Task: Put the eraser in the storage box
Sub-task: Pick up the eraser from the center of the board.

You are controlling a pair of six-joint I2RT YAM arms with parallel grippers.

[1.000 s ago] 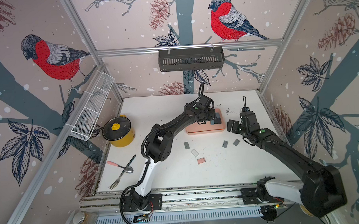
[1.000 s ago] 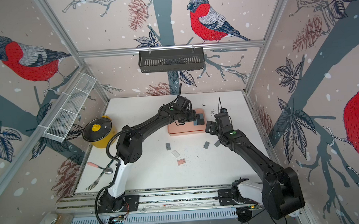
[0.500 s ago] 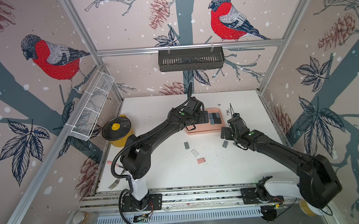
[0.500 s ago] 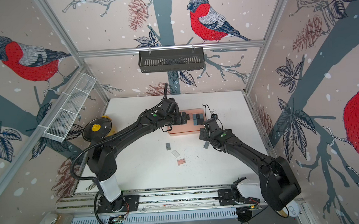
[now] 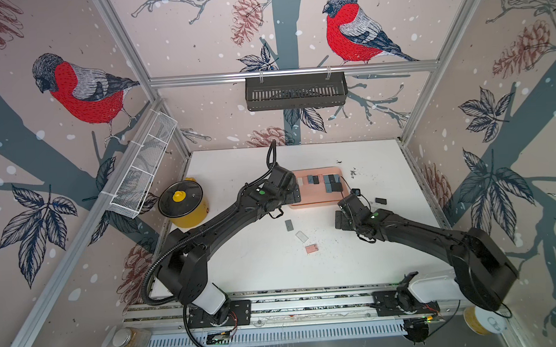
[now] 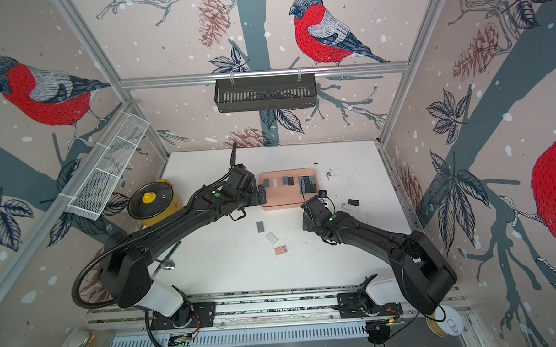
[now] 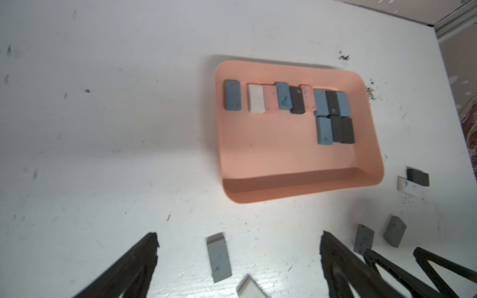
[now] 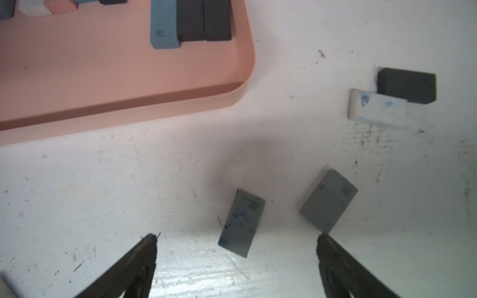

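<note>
The storage box (image 5: pixel 317 202) (image 6: pixel 288 203) (image 7: pixel 284 165) (image 8: pixel 103 77) is a salmon-pink tray holding several erasers in rows. My left gripper (image 5: pixel 295 194) (image 7: pixel 238 240) hangs open and empty at the box's left end, high over a loose grey eraser (image 5: pixel 289 225) (image 7: pixel 219 258). A white eraser (image 5: pixel 302 236) and a pink one (image 5: pixel 311 248) lie near it. My right gripper (image 5: pixel 339 218) (image 8: pixel 236 240) is open just in front of the box, low over a blue-stained grey eraser (image 8: pixel 242 222). A second grey eraser (image 8: pixel 327 198) lies by one fingertip.
A black eraser (image 5: pixel 381 201) (image 8: pixel 406 85) and a white one (image 8: pixel 376 108) lie right of the box. A yellow pot with a glass lid (image 5: pixel 182 202) stands at the left. A white wire basket (image 5: pixel 143 175) and a black slotted basket (image 5: pixel 295 91) hang on the walls. Cutlery (image 6: pixel 167 261) lies front left.
My left gripper opened wide and drew back from over the box's right part to its left end. My right gripper came down and leftward over the two grey erasers in front of the box.
</note>
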